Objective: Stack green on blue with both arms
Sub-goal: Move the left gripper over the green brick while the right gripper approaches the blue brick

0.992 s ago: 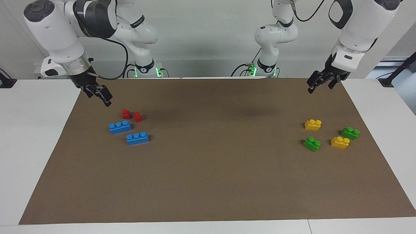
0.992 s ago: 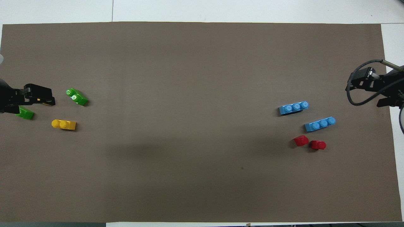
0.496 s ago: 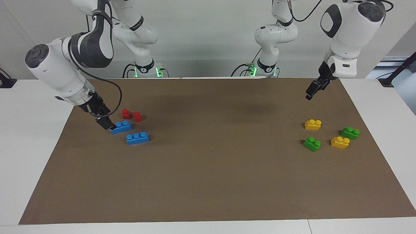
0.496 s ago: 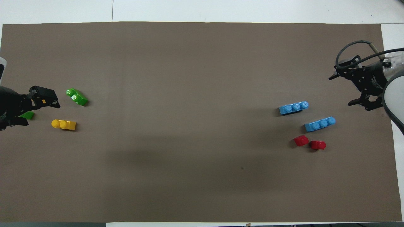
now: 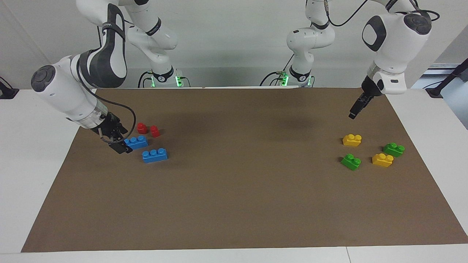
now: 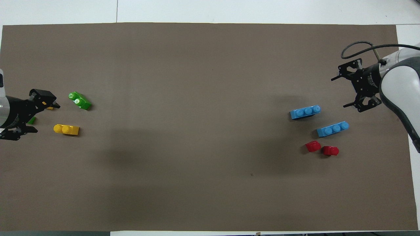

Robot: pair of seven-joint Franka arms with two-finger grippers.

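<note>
Two green bricks lie toward the left arm's end: one (image 5: 351, 161) (image 6: 79, 101) in the open, the other (image 5: 393, 149) mostly hidden under my left hand in the overhead view (image 6: 31, 120). Two blue bricks lie toward the right arm's end. My right gripper (image 5: 119, 146) (image 6: 338, 93) is open and high above the mat, near the blue bricks (image 5: 136, 142) (image 6: 333, 128); it touches neither. The farther blue brick (image 5: 155, 155) (image 6: 305, 111) lies free. My left gripper (image 5: 353, 115) (image 6: 46, 116) is open and empty in the air above the mat, near a yellow brick (image 5: 352, 140).
Two small red bricks (image 5: 142, 128) (image 5: 155, 131) sit just nearer the robots than the blue ones. A second yellow brick (image 5: 382, 160) lies between the green bricks. The brown mat (image 5: 234, 190) covers the table.
My right gripper came down from above the mat near the red bricks but is still high above it. My left gripper turned and dropped a little toward the yellow brick.
</note>
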